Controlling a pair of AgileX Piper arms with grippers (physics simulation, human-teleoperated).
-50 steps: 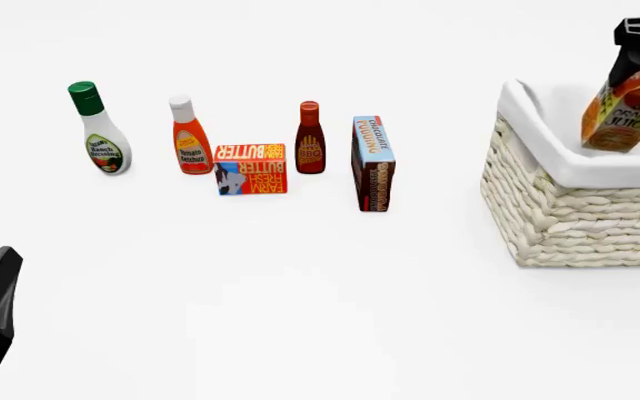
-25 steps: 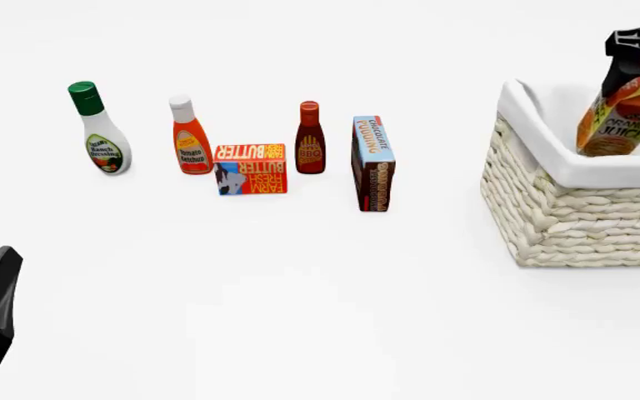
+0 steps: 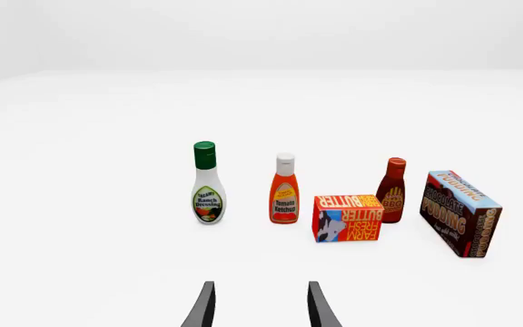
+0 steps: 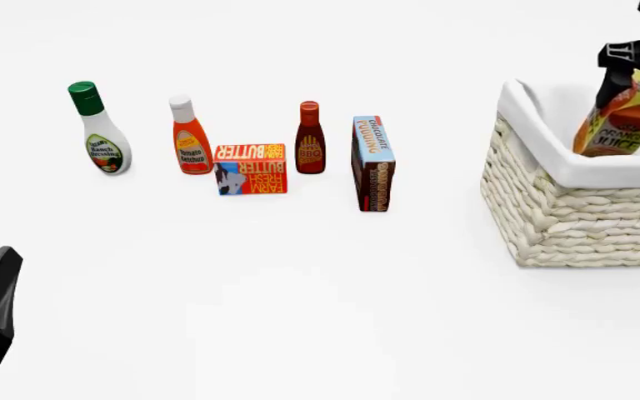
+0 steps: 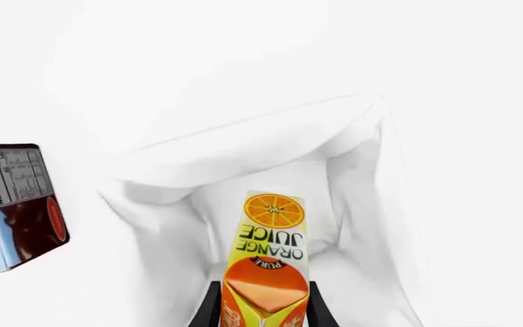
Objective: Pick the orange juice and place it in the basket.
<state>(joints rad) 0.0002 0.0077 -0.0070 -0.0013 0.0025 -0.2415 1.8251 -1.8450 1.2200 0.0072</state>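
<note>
Right wrist view shows the right gripper (image 5: 263,310) clamped on the juice (image 5: 266,262), its lower end down inside the basket (image 5: 243,160), tilted. Front view shows one basket (image 4: 570,221) with only the carton (image 4: 618,125) in it. Five groceries stand close together: three bottles (image 4: 192,137), two boxes (image 4: 372,162). Left wrist view alone shows the left gripper (image 3: 259,306) spread, holding nothing.

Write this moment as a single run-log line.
right gripper: shut on orange juice | carton: tilted, partly inside basket | left gripper: open, idle
</note>
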